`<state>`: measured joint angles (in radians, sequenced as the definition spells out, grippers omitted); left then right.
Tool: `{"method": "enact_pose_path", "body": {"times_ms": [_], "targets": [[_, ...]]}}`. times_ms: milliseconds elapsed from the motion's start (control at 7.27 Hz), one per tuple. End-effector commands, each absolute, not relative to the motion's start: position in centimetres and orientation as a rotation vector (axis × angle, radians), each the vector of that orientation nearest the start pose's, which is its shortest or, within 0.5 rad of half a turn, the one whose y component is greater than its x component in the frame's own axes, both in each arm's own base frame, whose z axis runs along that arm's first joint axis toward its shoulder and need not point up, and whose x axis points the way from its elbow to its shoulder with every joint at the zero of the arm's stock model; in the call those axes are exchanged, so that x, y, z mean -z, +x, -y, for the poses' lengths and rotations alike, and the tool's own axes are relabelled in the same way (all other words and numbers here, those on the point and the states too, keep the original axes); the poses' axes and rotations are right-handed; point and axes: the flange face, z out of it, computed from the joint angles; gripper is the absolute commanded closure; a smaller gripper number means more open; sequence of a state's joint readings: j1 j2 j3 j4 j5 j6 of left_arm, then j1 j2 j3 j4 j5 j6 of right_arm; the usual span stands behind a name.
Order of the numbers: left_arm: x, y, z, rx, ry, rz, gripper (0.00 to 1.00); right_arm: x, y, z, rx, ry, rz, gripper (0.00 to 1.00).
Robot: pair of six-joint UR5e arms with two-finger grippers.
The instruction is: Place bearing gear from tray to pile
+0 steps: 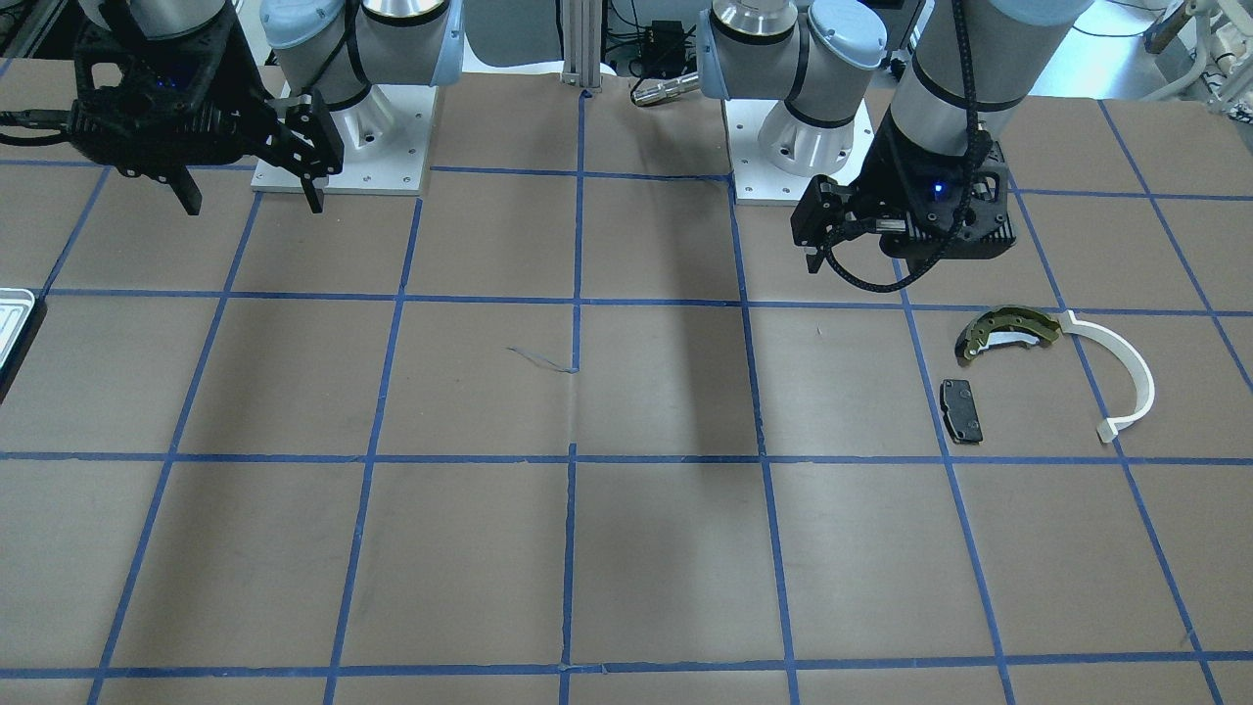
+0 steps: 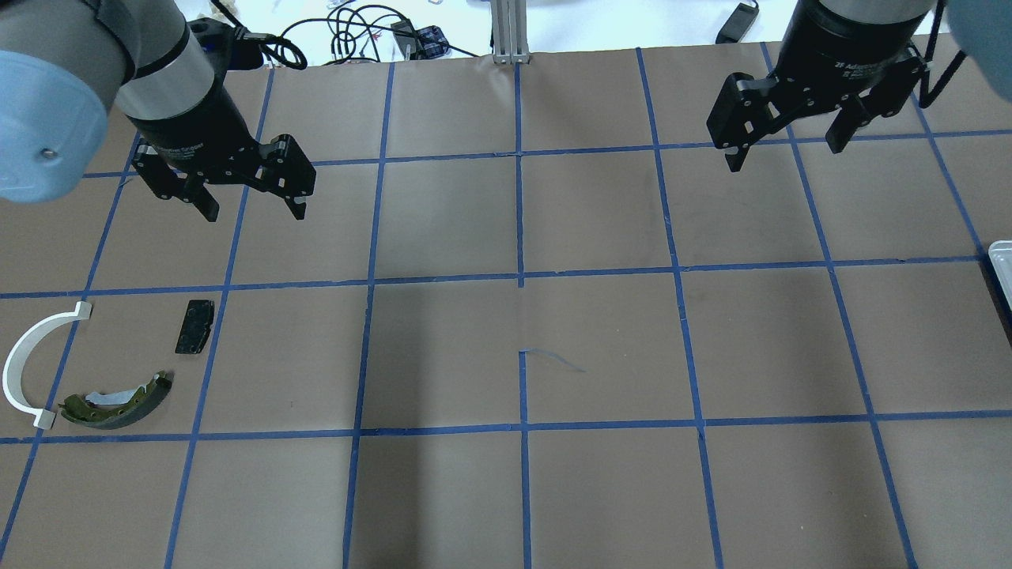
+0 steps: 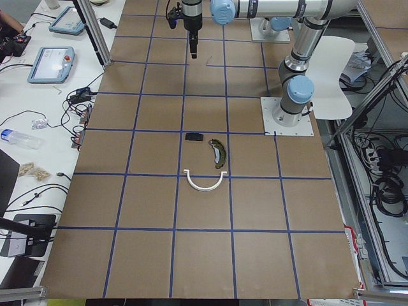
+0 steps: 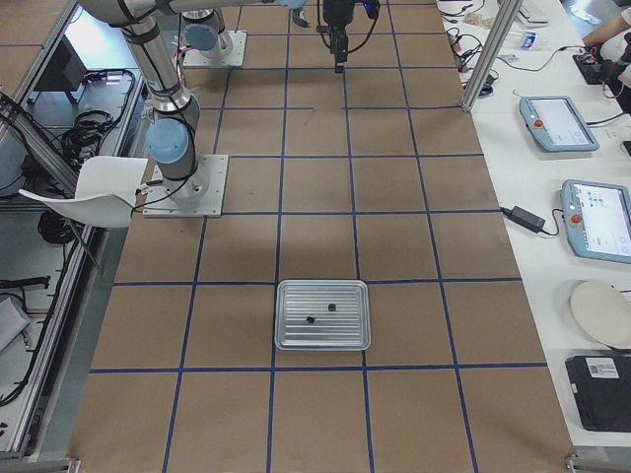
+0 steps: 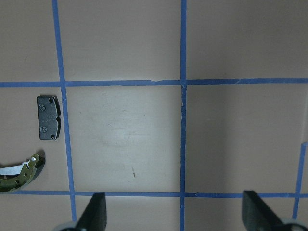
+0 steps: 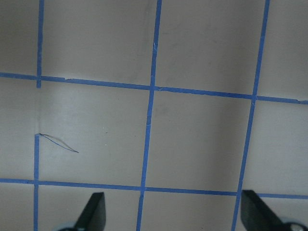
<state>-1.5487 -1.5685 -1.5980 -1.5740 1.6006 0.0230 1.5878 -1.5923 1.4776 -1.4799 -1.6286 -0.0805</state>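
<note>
The silvery ridged tray [image 4: 322,335] lies at the table's right end, and only its edge [image 2: 1002,261] shows in the overhead view. In it lie a tiny black part [image 4: 331,306] and a second black speck [image 4: 310,319]; I cannot tell which is the bearing gear. The pile sits at the left end: an olive-gold shoe [image 2: 118,399], a white arc strip [image 2: 24,363] and a black pad [image 2: 194,325]. My left gripper [image 2: 254,212] hangs open and holds nothing, to the right of the pad. My right gripper [image 2: 785,156] is open too, high over bare table, well short of the tray.
Both arm bases [image 1: 343,147] stand on white plates at the robot's edge, with a metal cylinder [image 1: 666,88] between them. Blue tape lines grid the brown table. Benches with tablets [image 4: 559,123] and cables flank the far side.
</note>
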Motion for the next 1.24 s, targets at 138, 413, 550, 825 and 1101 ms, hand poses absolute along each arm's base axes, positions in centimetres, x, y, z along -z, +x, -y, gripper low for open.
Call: {"method": "enact_pose_path", "body": {"times_ms": [138, 413, 550, 825, 1101], "targets": [[-48.3, -12.1, 47.5, -0.063, 0.025, -3.117, 0.0, -53.4, 13.8, 48.2, 0.04, -0.102, -3.172, 0.0], [-48.1, -11.5, 47.6, -0.071, 0.013, -3.107, 0.0, -53.2, 11.9, 48.6, 0.017, -0.063, -3.177, 0.0], [-48.1, -11.4, 47.7, -0.064, 0.011, -3.107, 0.0, -53.4, 10.2, 48.9, 0.027, -0.017, -3.193, 0.0], [-47.8, -11.5, 48.0, -0.071, 0.011, -3.109, 0.0, -53.8, 3.3, 49.6, 0.027, 0.004, -3.198, 0.0], [-47.8, -11.5, 48.0, -0.071, 0.011, -3.109, 0.0, -52.9, -6.9, 49.5, -0.014, -0.046, -3.188, 0.0]]}}
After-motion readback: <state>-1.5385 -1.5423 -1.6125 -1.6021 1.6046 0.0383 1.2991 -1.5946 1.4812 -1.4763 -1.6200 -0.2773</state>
